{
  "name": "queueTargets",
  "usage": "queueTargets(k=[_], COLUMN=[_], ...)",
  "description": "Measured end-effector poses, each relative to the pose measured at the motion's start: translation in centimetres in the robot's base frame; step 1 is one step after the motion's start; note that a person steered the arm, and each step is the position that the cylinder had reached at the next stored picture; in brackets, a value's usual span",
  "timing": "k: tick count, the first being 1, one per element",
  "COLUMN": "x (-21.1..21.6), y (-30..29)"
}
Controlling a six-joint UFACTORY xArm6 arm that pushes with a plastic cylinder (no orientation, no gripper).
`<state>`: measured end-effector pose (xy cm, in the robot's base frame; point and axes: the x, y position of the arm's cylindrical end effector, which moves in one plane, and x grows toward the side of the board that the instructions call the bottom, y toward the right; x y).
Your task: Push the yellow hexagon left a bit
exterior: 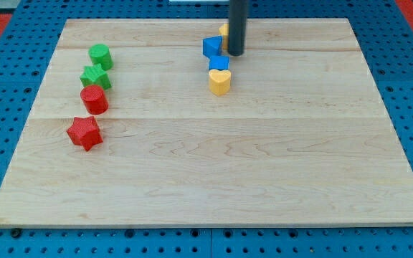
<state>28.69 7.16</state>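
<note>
Wooden board point(206, 179), near edge bare. Mid-left: red star point(84, 132), red cylinder point(94, 99), green star point(94, 76), green cylinder point(100, 55). Centre-top: yellow heart point(220, 82), two blue blocks point(219, 63) point(211, 46). My tip point(235, 54), a bare rod with nothing to open or close, touches the yellow hexagon point(224, 30), mostly hidden behind it. Judged light, rigid, slides easily; push its right face.

There are two green blocks point(100, 55) point(94, 76), two red blocks point(94, 99) point(84, 132) and two blue blocks point(211, 46) point(219, 63). There are two yellow blocks: one heart point(220, 82) and one block point(224, 30) mostly hidden behind the rod. In total eight blocks.
</note>
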Motion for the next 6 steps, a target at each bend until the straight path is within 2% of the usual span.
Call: queueTargets(k=[1, 3, 4, 5, 6], x=[-0.5, -3.9, -5.7, -6.6, -6.4], y=[4.6, 0.1, 0.1, -0.1, -3.0])
